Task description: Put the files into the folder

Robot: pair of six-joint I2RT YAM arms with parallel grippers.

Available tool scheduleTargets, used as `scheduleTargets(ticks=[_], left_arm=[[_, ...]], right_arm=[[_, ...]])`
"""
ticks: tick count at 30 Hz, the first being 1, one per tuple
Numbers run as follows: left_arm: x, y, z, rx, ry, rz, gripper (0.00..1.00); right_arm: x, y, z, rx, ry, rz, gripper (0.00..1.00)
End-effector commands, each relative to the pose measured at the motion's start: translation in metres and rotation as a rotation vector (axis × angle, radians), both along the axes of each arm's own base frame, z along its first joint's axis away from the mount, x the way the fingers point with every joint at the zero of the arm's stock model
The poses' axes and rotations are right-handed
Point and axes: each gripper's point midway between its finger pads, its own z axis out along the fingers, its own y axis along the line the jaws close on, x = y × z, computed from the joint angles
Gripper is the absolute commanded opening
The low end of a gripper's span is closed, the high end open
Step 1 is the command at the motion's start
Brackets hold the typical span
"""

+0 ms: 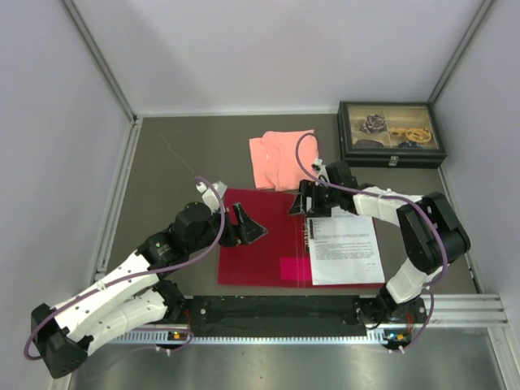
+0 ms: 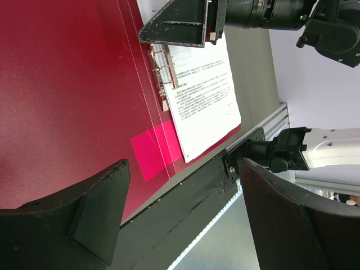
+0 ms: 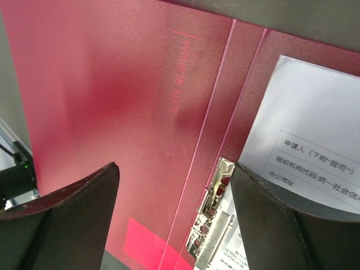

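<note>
The red folder (image 1: 260, 252) lies open and flat on the table. The files (image 1: 345, 248), white printed sheets, lie on its right half, their left edge at the metal clip (image 3: 211, 225) by the spine. My left gripper (image 1: 248, 226) is open and empty, high over the left cover. My right gripper (image 1: 307, 201) is open and empty above the far end of the spine; the clip lies between its fingers in the right wrist view. The left wrist view shows the folder (image 2: 67, 95), the files (image 2: 205, 95) and the right gripper (image 2: 180, 25).
A salmon-pink folded cloth (image 1: 280, 158) lies just behind the folder. A black glass-lidded box (image 1: 392, 134) stands at the back right. A black rail (image 1: 276, 307) runs along the near edge. White walls enclose the table.
</note>
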Motion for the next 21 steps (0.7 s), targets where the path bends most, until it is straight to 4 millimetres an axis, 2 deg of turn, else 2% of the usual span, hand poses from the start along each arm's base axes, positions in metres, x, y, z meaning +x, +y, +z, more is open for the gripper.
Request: scheduleTargets(ticks=[1, 13, 17, 21], left_arm=[[0.004, -0.006, 0.015, -0.055, -0.037, -0.004, 0.83], [0.003, -0.005, 0.010, -0.047, -0.030, -0.004, 0.82], [0.002, -0.004, 0.010, -0.049, -0.030, -0.002, 0.83], [0.003, -0.003, 0.007, -0.042, -0.031, 0.003, 0.83]], right_arm=[[0.010, 0.018, 0.025, 0.076, -0.082, 0.058, 0.78], [0.004, 0.023, 0.047, 0.156, -0.173, 0.109, 0.74], [-0.002, 0.022, 0.048, 0.167, -0.168, 0.114, 0.73], [-0.017, 0.023, 0.045, 0.162, -0.154, 0.138, 0.73]])
